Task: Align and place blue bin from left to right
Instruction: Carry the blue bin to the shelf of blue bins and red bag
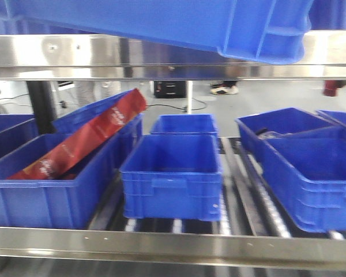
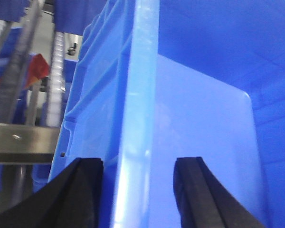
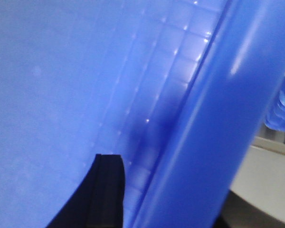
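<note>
The blue bin hangs tilted over the shelf rail, its top cut off; the left tool seemingly clamps its rim; the right tool shows two fingers, one on each side of the rim; smaller bins sit below.

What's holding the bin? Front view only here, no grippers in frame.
Observer: Left gripper grips the bin, one finger on each side of its rim.
Operator: Right side?
Observer: Right wrist view shows one black finger against the bin's face. The other shows in part past the rim, so it seems gripped there too.
Operator: Anything inside?
Observer: The inner wall that the left wrist view shows is bare. The part of the floor in view is bare too.
</note>
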Robot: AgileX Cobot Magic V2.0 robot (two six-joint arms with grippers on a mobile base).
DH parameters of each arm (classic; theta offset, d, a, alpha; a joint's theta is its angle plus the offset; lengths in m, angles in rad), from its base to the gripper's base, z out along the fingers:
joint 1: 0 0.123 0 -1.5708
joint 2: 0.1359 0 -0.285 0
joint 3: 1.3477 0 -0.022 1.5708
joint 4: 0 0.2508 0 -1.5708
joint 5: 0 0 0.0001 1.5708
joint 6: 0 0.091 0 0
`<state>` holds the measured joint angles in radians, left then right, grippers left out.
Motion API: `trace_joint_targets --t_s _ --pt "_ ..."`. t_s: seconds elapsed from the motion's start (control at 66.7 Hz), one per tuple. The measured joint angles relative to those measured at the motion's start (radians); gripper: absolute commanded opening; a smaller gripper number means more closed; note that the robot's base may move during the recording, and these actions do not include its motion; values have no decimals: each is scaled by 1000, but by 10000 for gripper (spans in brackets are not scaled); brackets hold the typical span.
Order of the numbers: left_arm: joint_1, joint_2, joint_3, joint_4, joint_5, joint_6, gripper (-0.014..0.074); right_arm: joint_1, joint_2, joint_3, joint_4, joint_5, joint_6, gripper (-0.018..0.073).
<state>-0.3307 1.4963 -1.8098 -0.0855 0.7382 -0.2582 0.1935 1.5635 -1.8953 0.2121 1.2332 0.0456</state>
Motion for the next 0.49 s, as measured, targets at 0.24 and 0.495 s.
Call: trace_joint_targets --t_s 0.24,0.495 --pt "0 0 0 0 0 0 -111 0 0 0 0 0 0 -70" --pt "0 0 0 0 0 0 -111 0 0 0 0 0 0 -70"
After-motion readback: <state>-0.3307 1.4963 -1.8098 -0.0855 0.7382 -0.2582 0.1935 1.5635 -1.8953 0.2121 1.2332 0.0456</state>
